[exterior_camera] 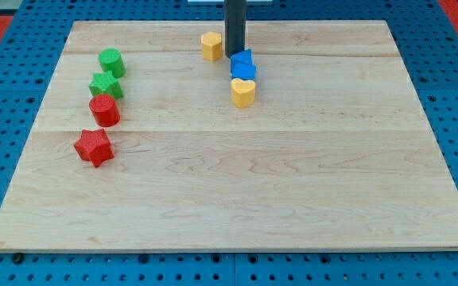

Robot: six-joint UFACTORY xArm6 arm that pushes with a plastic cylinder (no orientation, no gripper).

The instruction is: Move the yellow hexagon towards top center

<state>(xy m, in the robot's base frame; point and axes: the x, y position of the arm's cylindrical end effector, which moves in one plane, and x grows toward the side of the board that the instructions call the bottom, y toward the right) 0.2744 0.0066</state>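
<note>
- The yellow hexagon [211,45] is sitting near the top centre of the desk [237,191], slightly toward the view's left of the middle and close to the top edge.
- My tip [235,56] is standing just beside the hexagon on the view's right; whether it is actually touching the block is hard to tell from this angle.
- The rod is coming straight down from the view's top edge, upright and dark, with no fingers on it, so there is no opening or holding to report.
- Two blue blocks [243,65], a triangle and a cube against each other, are lying directly below my tip toward the view's bottom, seemingly against it.
- A yellow heart [243,92] is resting just under the blue cube, touching or nearly touching it.
- Well apart, on the view's left side, four blocks are forming a loose column.
- A green cylinder [111,62] is heading that column, with a green star [105,84] just beneath it.
- A red cylinder [104,110] is sitting right below the green star, and a red star [95,147] is lying a little lower and further left.
</note>
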